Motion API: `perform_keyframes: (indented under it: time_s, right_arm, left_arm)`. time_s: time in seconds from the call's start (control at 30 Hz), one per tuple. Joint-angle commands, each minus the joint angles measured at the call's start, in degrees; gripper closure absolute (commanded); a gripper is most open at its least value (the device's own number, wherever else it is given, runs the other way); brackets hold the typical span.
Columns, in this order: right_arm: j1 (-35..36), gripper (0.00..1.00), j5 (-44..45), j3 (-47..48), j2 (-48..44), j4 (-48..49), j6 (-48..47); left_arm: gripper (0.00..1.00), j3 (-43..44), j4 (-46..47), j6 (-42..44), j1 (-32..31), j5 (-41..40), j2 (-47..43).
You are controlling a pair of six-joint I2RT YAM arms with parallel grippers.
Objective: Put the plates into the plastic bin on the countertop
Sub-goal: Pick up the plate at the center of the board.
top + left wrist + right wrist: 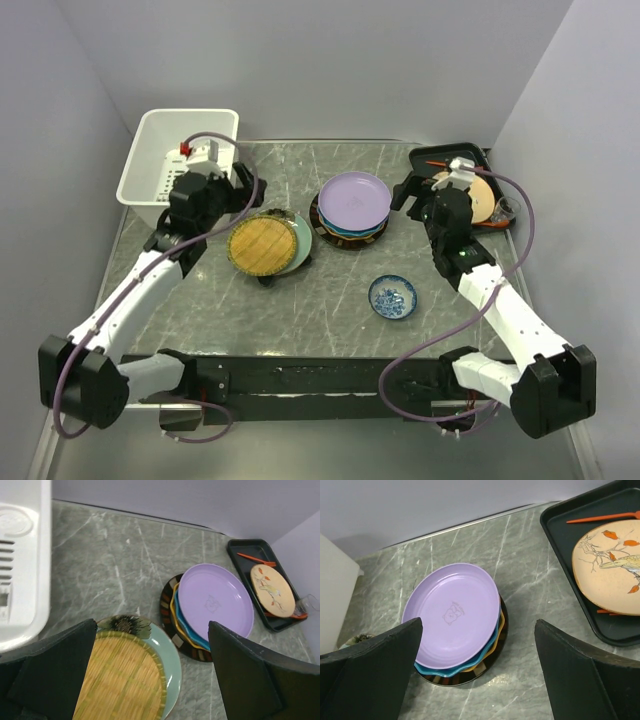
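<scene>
A lavender plate (354, 198) tops a stack with a teal plate (436, 670), an orange one and a dark brown plate (487, 666) at the bottom, on the countertop (300, 310). A yellow woven-pattern plate (262, 245) lies on a pale green floral plate (301, 240) to the stack's left. The white plastic bin (180, 155) stands at the back left. My left gripper (240, 195) is open and empty, above the yellow plate (125, 680), near the bin. My right gripper (405, 192) is open and empty, just right of the lavender plate (452, 612).
A small blue-and-white dish (392, 296) lies at the front right. A flat black tray (470, 160) at the back right holds a tan plate with orange marks (482, 196) and an orange utensil (600, 517). White walls close in the sides and back.
</scene>
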Motion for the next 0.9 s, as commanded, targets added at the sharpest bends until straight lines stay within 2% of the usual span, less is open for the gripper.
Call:
perform_keyframes:
  time_s: [0.0, 0.07, 0.23, 0.37, 0.5, 0.73, 0.87]
  right_arm:
    - [-3.2, 0.00, -3.8, -0.1, -0.9, 1.4, 3.1]
    - [-4.6, 0.00, -7.7, 2.6, 1.7, -1.4, 4.0]
    - [-6.5, 0.00, -9.5, 7.1, 7.6, -4.6, 5.1]
    - [-8.0, 0.03, -13.7, 7.8, 10.4, -2.8, 8.4]
    - [-8.4, 0.00, -18.1, 12.4, 16.1, -4.1, 8.9]
    - [-8.5, 0.01, -20.3, 13.6, 19.3, -4.5, 8.7]
    - [-8.5, 0.06, -21.8, 13.2, 20.1, -4.4, 8.1]
  left_arm:
    - [0.01, 6.9, -2.5, 2.4, -0.1, 7.5, 7.0]
    - [0.01, 10.5, -4.0, 2.9, -0.3, 10.7, 9.7]
    - [0.01, 15.4, -3.2, 2.7, -0.5, 16.6, 16.1]
    - [0.01, 21.1, -6.1, 3.1, -1.4, 18.2, 22.1]
    - [0.01, 25.9, -7.6, 3.4, -2.2, 19.5, 26.3]
    - [0.01, 26.8, -7.2, 2.4, -2.2, 20.5, 29.3]
    - [0.01, 28.5, -8.5, 2.5, -2.2, 21.5, 31.5]
